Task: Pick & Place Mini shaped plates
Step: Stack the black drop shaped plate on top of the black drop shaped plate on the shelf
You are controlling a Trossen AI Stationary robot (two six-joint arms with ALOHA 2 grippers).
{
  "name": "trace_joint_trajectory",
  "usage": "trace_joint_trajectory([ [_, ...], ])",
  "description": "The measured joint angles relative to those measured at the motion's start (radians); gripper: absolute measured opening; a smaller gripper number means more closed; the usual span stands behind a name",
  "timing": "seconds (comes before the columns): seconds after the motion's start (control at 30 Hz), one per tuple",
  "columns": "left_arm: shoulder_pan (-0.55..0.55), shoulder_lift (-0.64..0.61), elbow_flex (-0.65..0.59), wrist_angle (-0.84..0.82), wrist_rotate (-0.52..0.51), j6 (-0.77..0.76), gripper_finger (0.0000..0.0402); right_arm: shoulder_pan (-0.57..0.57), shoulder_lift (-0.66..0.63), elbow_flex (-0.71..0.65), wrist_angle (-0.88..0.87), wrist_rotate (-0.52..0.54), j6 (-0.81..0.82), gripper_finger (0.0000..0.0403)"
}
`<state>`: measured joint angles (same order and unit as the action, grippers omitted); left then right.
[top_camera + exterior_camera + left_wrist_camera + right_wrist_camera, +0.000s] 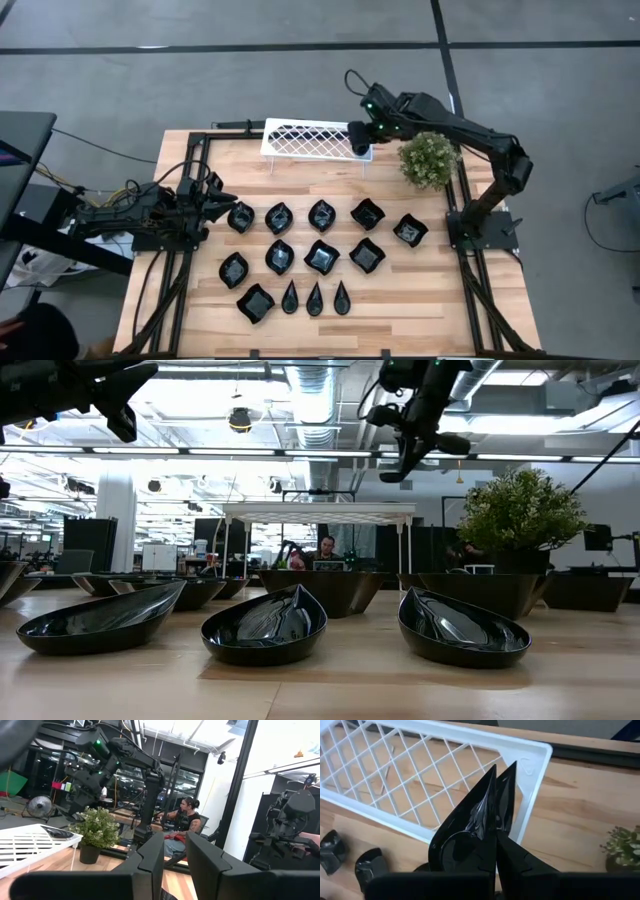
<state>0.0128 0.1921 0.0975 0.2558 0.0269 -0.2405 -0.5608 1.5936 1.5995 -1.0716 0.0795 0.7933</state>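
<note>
one black plate (470, 827) pinched in right gripper (496, 832) jaws over white rack (415, 780), left gripper (222, 200) jaws narrowly apart, empty

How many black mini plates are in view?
15 plates: table rows of five, four and four; one in the right gripper's jaws above the white rack, one on the rack. Others may be hidden.

There are no words, numbers, labels or signs that can be read in any of the pictures.
</note>
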Motion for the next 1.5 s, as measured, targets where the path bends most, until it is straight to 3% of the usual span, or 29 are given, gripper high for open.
trace_joint_trajectory([
  [1.5,0.0,0.0,0.0,0.0,0.0,0.0,0.0082,-0.005,0.0,-0.003,-0.046,0.054,0.02,0.0],
])
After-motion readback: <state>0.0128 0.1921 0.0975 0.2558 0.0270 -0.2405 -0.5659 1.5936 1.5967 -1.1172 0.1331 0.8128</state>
